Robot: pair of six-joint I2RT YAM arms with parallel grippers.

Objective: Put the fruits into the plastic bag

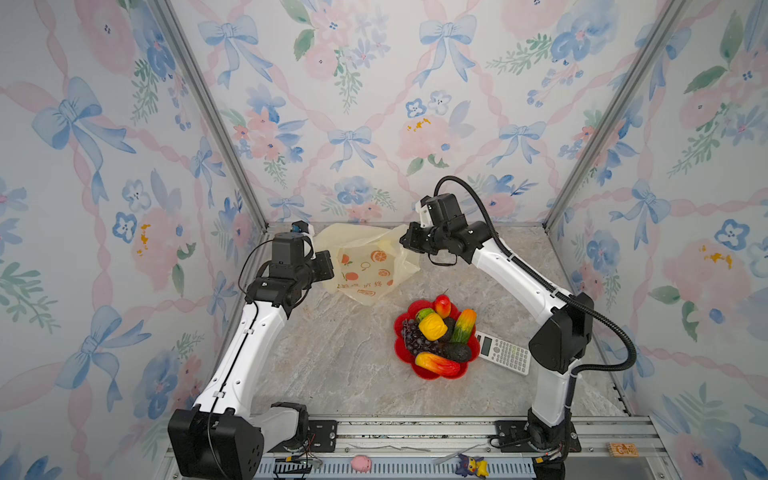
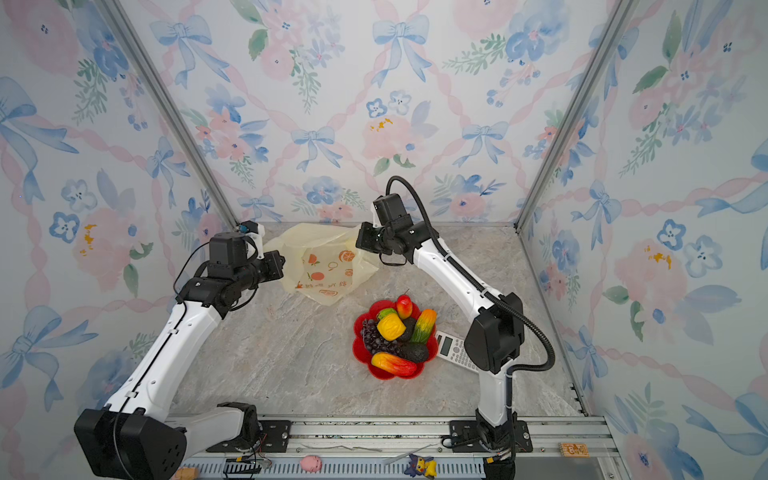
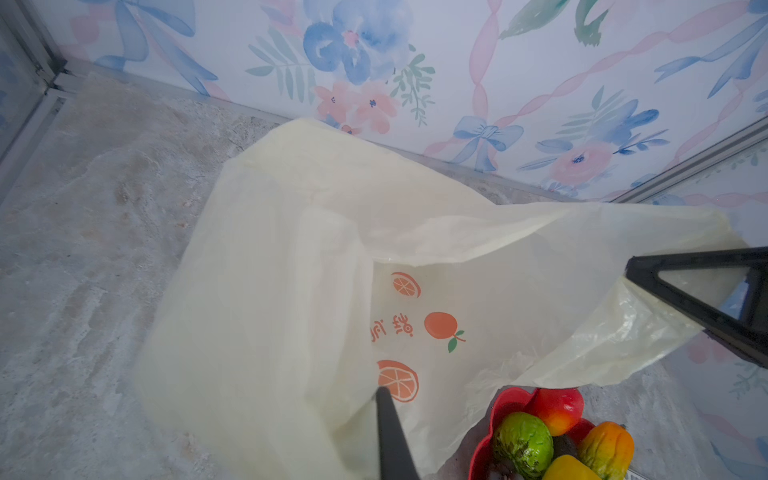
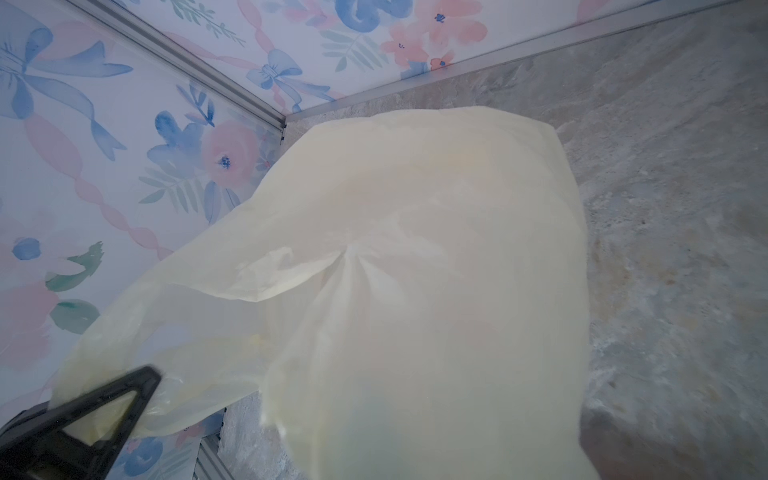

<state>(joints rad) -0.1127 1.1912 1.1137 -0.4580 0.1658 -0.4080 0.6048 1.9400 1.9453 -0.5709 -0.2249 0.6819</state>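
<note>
The worktop (image 1: 332,365) lies bare across the left and front middle, open for passage. At the back, the plastic bag (image 1: 361,266) spans from the left arm (image 1: 249,349) to the right arm (image 1: 519,270) and closes that stretch. On the right, the red dish (image 1: 424,374) heaped with fruits (image 1: 432,326) and the calculator (image 1: 505,355) just beside it crowd the ground.

The grey table (image 1: 332,365) holds a red dish (image 1: 432,376). A calculator (image 1: 505,355) lies at its 3 o'clock. A plastic bag (image 1: 361,266) is at 11.

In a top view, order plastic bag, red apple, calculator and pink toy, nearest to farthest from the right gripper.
1. plastic bag: back, in the right gripper.
2. red apple: red dish, far side.
3. calculator: right of dish.
4. pink toy: front rail.
</note>
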